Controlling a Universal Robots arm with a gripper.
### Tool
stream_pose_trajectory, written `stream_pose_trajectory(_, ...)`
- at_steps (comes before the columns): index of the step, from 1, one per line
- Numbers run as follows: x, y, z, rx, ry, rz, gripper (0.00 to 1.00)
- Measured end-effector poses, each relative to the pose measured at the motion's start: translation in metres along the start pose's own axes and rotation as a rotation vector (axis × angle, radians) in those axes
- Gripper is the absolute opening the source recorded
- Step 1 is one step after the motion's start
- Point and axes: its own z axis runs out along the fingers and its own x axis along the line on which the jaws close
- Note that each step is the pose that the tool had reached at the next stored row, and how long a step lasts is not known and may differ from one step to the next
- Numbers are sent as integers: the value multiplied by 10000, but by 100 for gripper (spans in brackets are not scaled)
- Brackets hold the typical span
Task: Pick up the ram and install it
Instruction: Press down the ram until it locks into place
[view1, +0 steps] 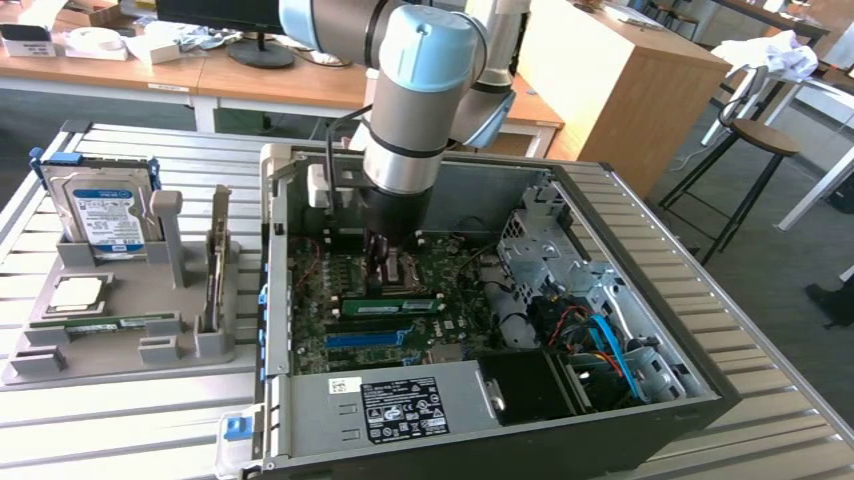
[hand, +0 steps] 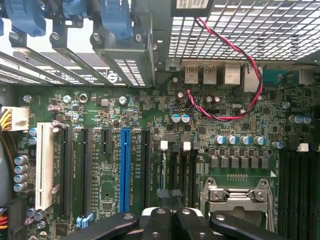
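Robotics lab, robot arm (view1: 420, 90), open computer case (view1: 494, 330), desks (view1: 160, 75), stool (view1: 761, 140)

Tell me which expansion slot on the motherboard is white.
The white slot nearest the yellow-wired connector; beside it run black slots, then one blue slot.

Ram (view1: 390, 306) in motherboard (view1: 400, 325), inside computer case (view1: 694, 380)
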Motion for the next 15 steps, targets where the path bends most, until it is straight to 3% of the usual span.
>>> stream_pose_trajectory(15, 20, -1, 61, -1, 1, 1, 10)
